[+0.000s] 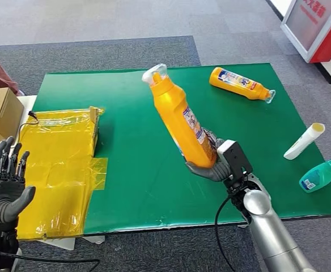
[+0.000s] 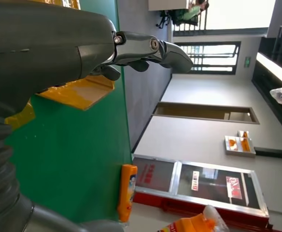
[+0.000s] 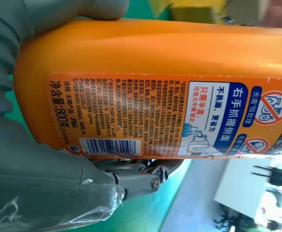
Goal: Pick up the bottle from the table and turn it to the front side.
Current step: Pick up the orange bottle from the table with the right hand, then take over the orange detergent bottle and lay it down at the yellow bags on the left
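The right hand (image 1: 211,164) grips the base of the orange bottle (image 1: 178,116), holding it tilted above the green mat (image 1: 138,170). At the near left, the left hand (image 1: 5,190) is empty, fingers spread.

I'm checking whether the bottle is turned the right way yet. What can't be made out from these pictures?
- Held bottle, head view: its label is edge-on and too small to read.
- Same bottle, right wrist view: its cap end is cut off by the picture's edge; a barcode panel shows.
- Right robot hand, head view: its fingers are mostly hidden behind the bottle.
- Second yellow bottle: label too small to read.
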You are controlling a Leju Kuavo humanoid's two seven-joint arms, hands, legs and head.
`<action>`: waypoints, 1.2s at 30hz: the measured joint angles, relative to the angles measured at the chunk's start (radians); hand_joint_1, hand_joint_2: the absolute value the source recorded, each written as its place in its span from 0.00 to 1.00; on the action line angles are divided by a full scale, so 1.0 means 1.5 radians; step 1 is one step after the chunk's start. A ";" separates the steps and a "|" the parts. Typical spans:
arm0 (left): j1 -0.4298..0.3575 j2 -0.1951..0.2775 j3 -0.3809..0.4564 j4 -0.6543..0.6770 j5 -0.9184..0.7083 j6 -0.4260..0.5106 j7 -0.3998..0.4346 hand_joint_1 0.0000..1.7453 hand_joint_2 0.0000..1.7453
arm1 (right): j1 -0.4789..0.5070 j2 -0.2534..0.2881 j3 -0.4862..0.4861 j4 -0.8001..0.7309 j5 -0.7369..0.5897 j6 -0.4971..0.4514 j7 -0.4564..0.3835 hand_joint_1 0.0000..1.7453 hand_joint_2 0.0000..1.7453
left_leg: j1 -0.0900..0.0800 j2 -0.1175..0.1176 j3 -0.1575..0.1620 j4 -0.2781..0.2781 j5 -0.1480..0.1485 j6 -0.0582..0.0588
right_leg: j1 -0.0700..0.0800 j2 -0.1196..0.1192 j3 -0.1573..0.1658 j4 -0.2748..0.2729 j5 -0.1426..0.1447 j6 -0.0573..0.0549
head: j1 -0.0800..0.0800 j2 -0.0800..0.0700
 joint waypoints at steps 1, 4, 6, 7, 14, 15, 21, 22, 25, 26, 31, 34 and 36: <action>-0.004 0.000 -0.005 0.004 0.003 -0.002 0.000 0.00 1.00 | 0.004 0.006 -0.001 -0.006 -0.008 0.001 -0.008 1.00 1.00 | 0.000 0.000 0.000 0.000 0.000 0.000 | 0.000 0.000 0.000 0.000 0.000 0.000 | 0.000 0.000; -0.016 0.000 -0.020 0.011 0.013 -0.003 0.000 0.00 1.00 | 0.018 0.025 -0.002 -0.030 -0.031 0.007 -0.029 1.00 1.00 | 0.000 0.000 0.000 0.000 0.000 0.000 | 0.000 0.000 0.000 0.000 0.000 0.000 | 0.000 0.000; -0.023 0.000 -0.031 0.015 0.019 -0.003 0.000 0.00 1.00 | 0.029 0.037 -0.001 -0.049 -0.041 0.009 -0.040 1.00 1.00 | 0.000 0.000 0.000 0.000 0.000 0.000 | 0.000 0.000 0.000 0.000 0.000 0.000 | 0.000 0.000; -0.026 0.000 -0.036 0.017 0.022 -0.003 0.000 0.00 1.00 | 0.035 0.043 -0.001 -0.058 -0.045 0.009 -0.045 1.00 1.00 | 0.000 0.000 0.000 0.000 0.000 0.000 | 0.000 0.000 0.000 0.000 0.000 0.000 | 0.000 0.000; -0.043 0.000 -0.064 0.028 0.035 -0.003 0.001 0.00 1.00 | 0.066 0.069 0.016 -0.100 -0.039 0.003 -0.085 1.00 1.00 | 0.000 0.000 0.000 0.000 0.000 0.000 | 0.000 0.000 0.000 0.000 0.000 0.000 | 0.000 0.000; -0.046 0.000 -0.068 0.029 0.038 -0.003 0.003 0.00 1.00 | 0.068 0.072 0.020 -0.103 -0.031 -0.001 -0.091 1.00 1.00 | 0.000 0.000 0.000 0.000 0.000 0.000 | 0.000 0.000 0.000 0.000 0.000 0.000 | 0.000 0.000; -0.063 -0.002 -0.100 0.042 0.126 -0.033 0.024 0.00 1.00 | 0.076 0.091 0.052 -0.108 -0.009 -0.015 -0.126 1.00 1.00 | 0.000 0.000 0.000 0.000 0.000 0.000 | 0.000 0.000 0.000 0.000 0.000 0.000 | 0.000 0.000; -0.067 -0.003 -0.105 0.045 0.141 -0.038 0.028 0.00 1.00 | 0.076 0.094 0.059 -0.108 -0.005 -0.016 -0.130 1.00 1.00 | 0.000 0.000 0.000 0.000 0.000 0.000 | 0.000 0.000 0.000 0.000 0.000 0.000 | 0.000 0.000; -0.076 -0.007 -0.123 0.057 0.177 -0.052 0.041 0.00 1.00 | 0.075 0.100 0.077 -0.108 0.014 -0.026 -0.138 1.00 1.00 | 0.000 0.000 0.000 0.000 0.000 0.000 | 0.000 0.000 0.000 0.000 0.000 0.000 | 0.000 0.000; -0.080 -0.008 -0.129 0.061 0.185 -0.056 0.045 0.00 1.00 | 0.075 0.102 0.083 -0.108 0.019 -0.030 -0.139 1.00 1.00 | 0.000 0.000 0.000 0.000 0.000 0.000 | 0.000 0.000 0.000 0.000 0.000 0.000 | 0.000 0.000; -0.101 -0.010 -0.173 0.083 0.216 -0.072 0.066 0.00 1.00 | 0.069 0.107 0.110 -0.105 0.041 -0.051 -0.142 1.00 1.00 | 0.000 0.000 0.000 0.000 0.000 0.000 | 0.000 0.000 0.000 0.000 0.000 0.000 | 0.000 0.000; -0.118 -0.010 -0.204 0.097 0.234 -0.075 0.080 0.00 1.00 | 0.064 0.110 0.123 -0.099 0.052 -0.063 -0.144 1.00 1.00 | 0.000 0.000 0.000 0.000 0.000 0.000 | 0.000 0.000 0.000 0.000 0.000 0.000 | 0.000 0.000; -0.129 -0.010 -0.224 0.107 0.245 -0.076 0.088 0.00 1.00 | 0.061 0.111 0.130 -0.094 0.061 -0.072 -0.145 1.00 1.00 | 0.000 0.000 0.000 0.000 0.000 0.000 | 0.000 0.000 0.000 0.000 0.000 0.000 | 0.000 0.000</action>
